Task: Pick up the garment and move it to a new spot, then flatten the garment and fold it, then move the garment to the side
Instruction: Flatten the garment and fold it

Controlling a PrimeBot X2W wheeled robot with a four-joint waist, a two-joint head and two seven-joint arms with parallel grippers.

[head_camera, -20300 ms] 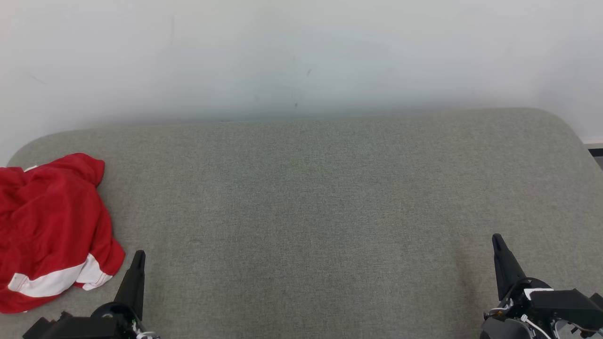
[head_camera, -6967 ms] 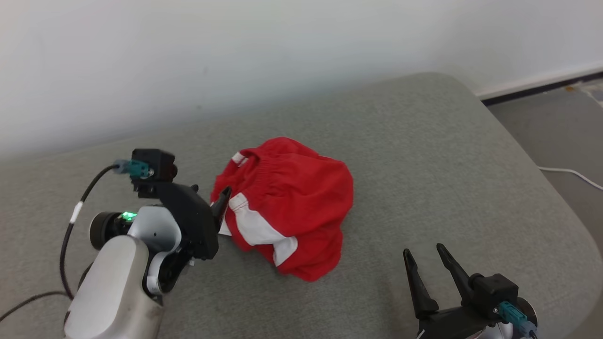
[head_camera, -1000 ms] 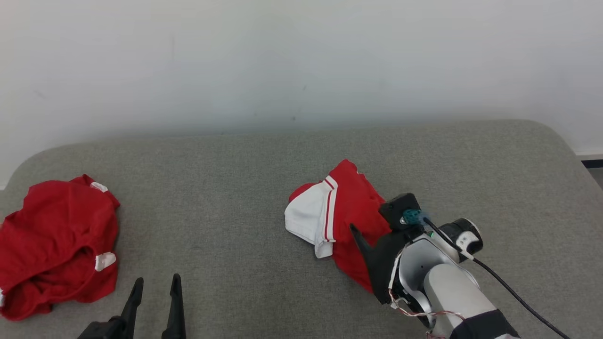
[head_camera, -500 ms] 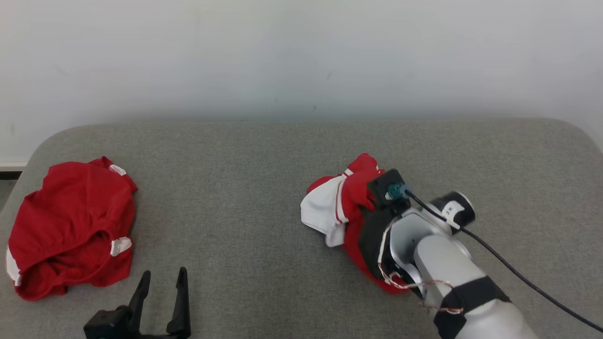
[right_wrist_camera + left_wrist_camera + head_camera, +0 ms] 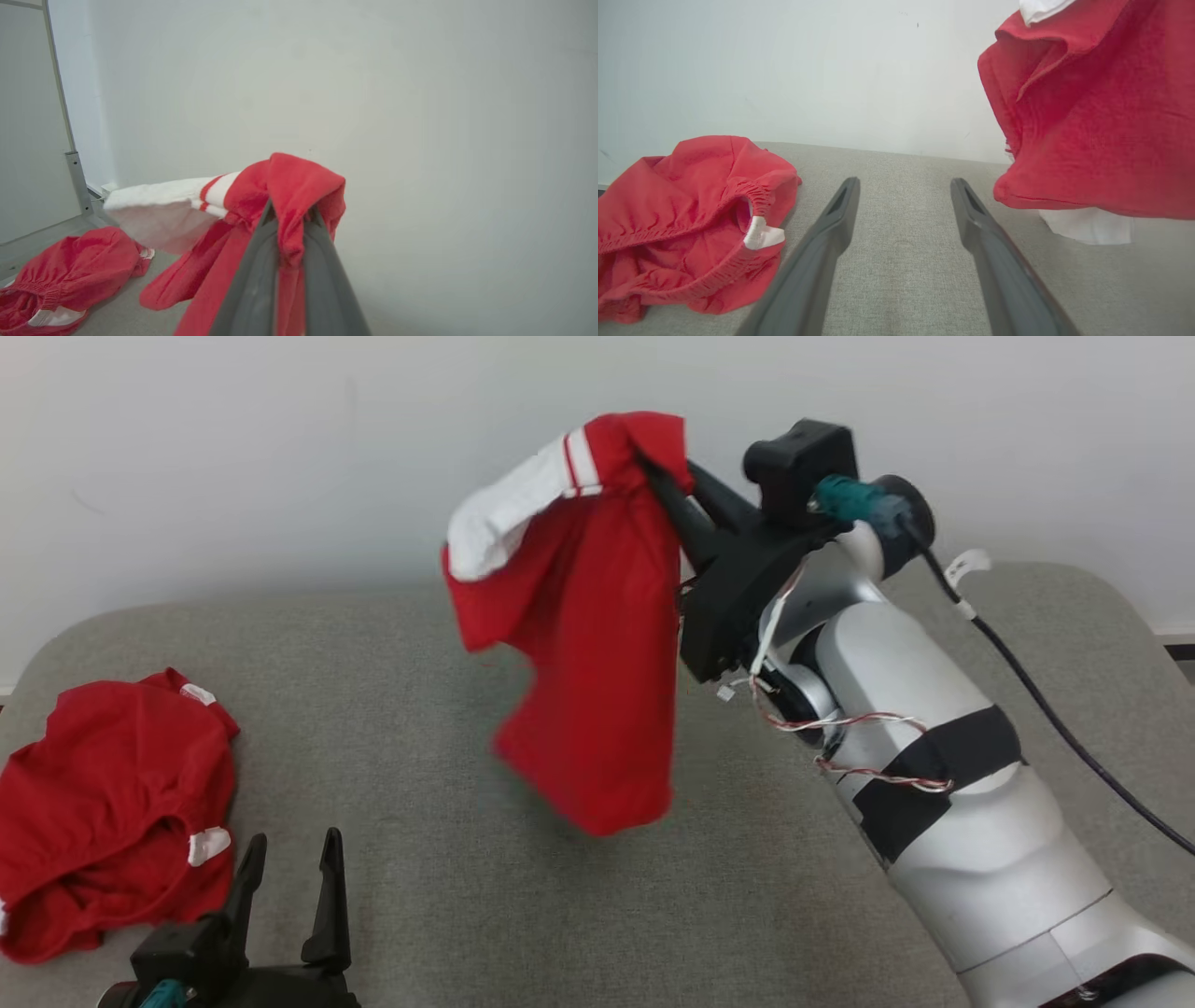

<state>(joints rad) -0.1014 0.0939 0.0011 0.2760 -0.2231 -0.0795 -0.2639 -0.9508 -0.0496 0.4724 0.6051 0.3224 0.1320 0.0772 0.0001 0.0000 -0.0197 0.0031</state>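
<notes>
At the near left edge of a grey fabric-covered tabletop (image 5: 420,915), the robot's left jaws stand wide open and empty, their two dark fingers (image 5: 329,896) pointing away over bare fabric. Just to their left lies a second red garment (image 5: 103,803), crumpled in a heap with its elastic waistband and a small white tab showing, close to the tabletop's left end and apart from the fingers.

To the right, the robot's pale right forearm (image 5: 934,728), wrapped with a black band and trailing thin red and white wires, reaches up and leftward from the near right corner. A black cable (image 5: 1046,709) runs off its wrist.

The right jaws are closed tight on the red garment (image 5: 588,663), their fingers (image 5: 686,527) pinching a bunched fold at its top. The garment hangs high over the middle of the tabletop. A white panel edged with red stripes juts out to the left near the grip, and the red body drapes down. Its lower hem looks clear of the tabletop and casts a faint shadow there.

Beyond, a plain white wall (image 5: 233,448) runs along the far edge.
</notes>
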